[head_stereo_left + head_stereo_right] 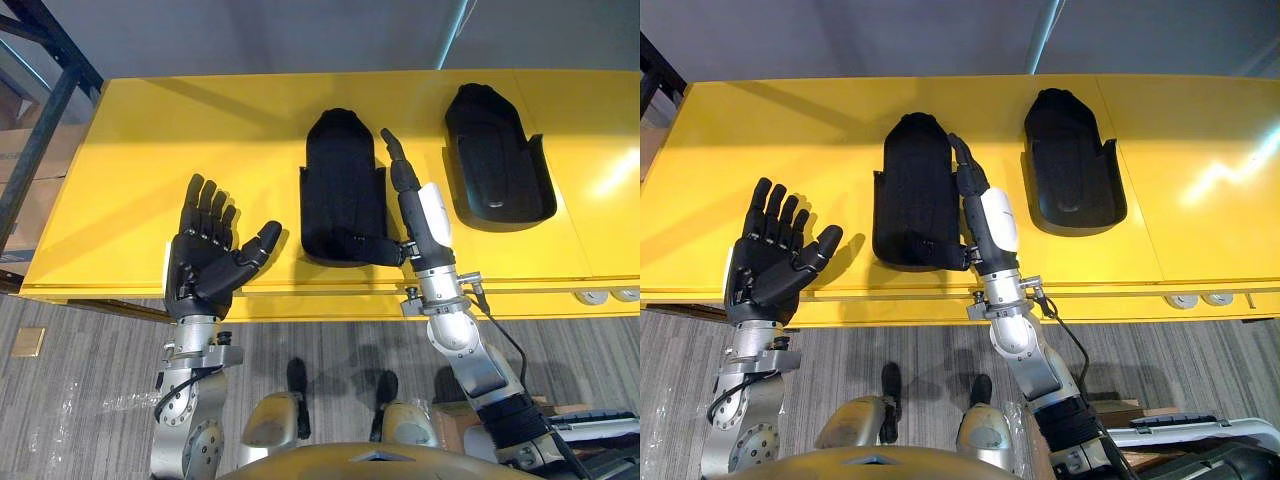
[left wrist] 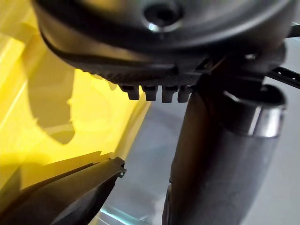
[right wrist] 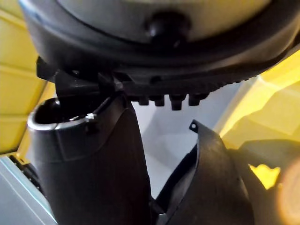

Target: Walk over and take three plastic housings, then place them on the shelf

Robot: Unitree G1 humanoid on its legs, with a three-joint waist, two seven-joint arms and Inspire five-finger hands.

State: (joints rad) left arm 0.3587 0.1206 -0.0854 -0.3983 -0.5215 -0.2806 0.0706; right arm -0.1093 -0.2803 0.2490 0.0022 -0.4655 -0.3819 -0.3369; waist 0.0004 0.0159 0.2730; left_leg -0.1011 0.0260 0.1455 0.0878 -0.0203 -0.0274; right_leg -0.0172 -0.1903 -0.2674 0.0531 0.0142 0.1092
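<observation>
Two black plastic housings lie on the yellow table (image 1: 150, 150). One housing (image 1: 340, 190) is in the middle and the other (image 1: 495, 160) is further right. My right hand (image 1: 420, 215) stands edge-on along the middle housing's right side wall. It is open, with straight fingers pointing away and the thumb (image 3: 93, 164) reaching to the housing's near right corner (image 3: 211, 187). My left hand (image 1: 205, 260) hovers open over the table's front left, palm up and fingers spread, a short way left of the middle housing. That housing's edge (image 2: 61, 197) shows past the left thumb (image 2: 211, 164).
A dark metal rack frame (image 1: 50, 90) stands at the table's left end, with cardboard boxes (image 1: 25, 205) behind it. Sockets (image 1: 600, 296) sit in the table's front edge at the right. Grey floor (image 1: 90, 350) runs below the front edge.
</observation>
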